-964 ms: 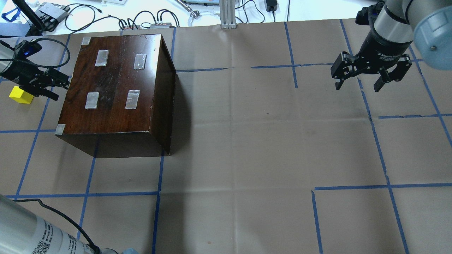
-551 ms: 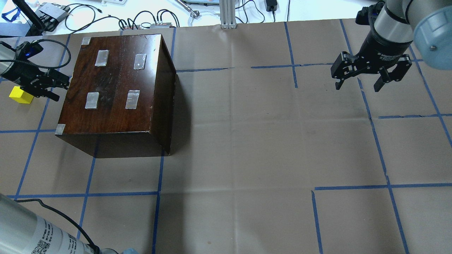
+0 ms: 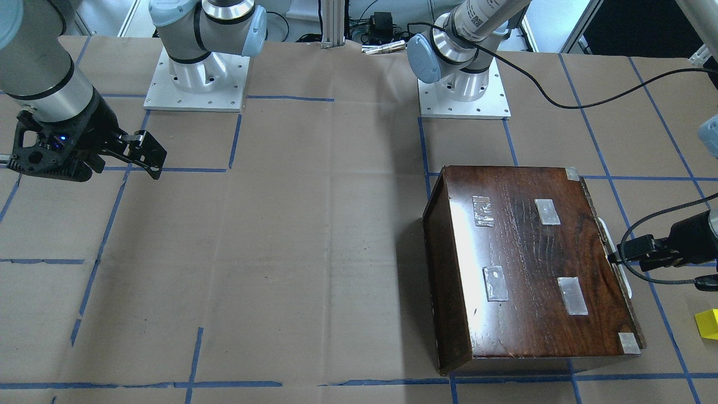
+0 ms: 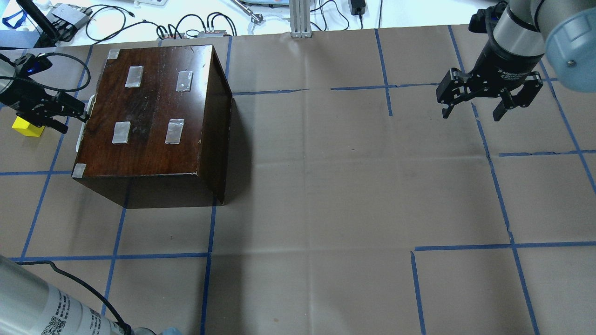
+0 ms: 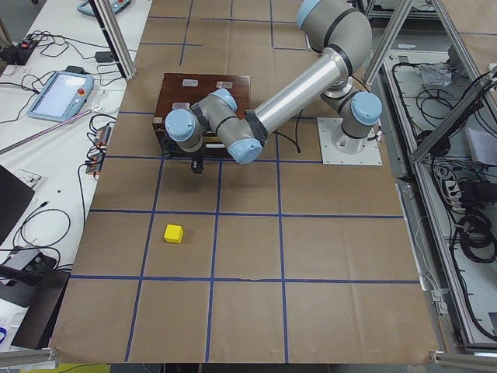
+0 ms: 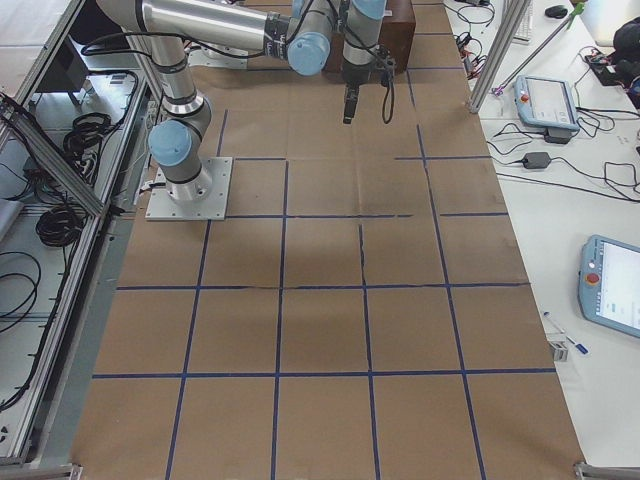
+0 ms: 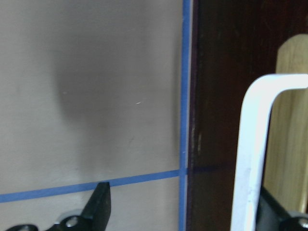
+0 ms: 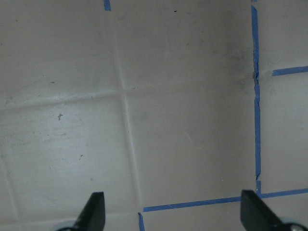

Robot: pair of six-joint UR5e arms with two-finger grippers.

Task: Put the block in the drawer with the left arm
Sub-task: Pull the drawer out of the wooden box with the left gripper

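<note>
Right, a wide flat table [image 4: 326, 186] under brown paper, creased into soft squares and gridded with blue tape [image 4: 465, 247]. Along the far edge runs a white bench strewn with black cables [image 4: 107, 18], and a teach pendant [image 5: 58, 93] lies out at the side.

Dark glossy cabinet [image 4: 153, 107] squats in the robot's left half, boxy, with shining woodgrain and silvery tape patches [image 4: 134, 77] on its top. The left gripper [image 4: 74, 118] is right up at the cabinet's outer face with its fingers spread. In the wrist view a white handle [image 7: 250, 159] sits between them, close against one finger. Past it shows a strip of the drawer [image 7: 291, 120], pale bare wood; how far out it is, can't tell.

The block [image 4: 25, 128], a small bright yellow cube, sits on the paper just beyond that gripper, on the side away from the cabinet. Nothing holds it, and from overhead the wrist covers one corner.

The right gripper [image 4: 471, 114] hangs well apart over bare paper, jaws wide, nothing in them. The cabinet stands between the two grippers.
</note>
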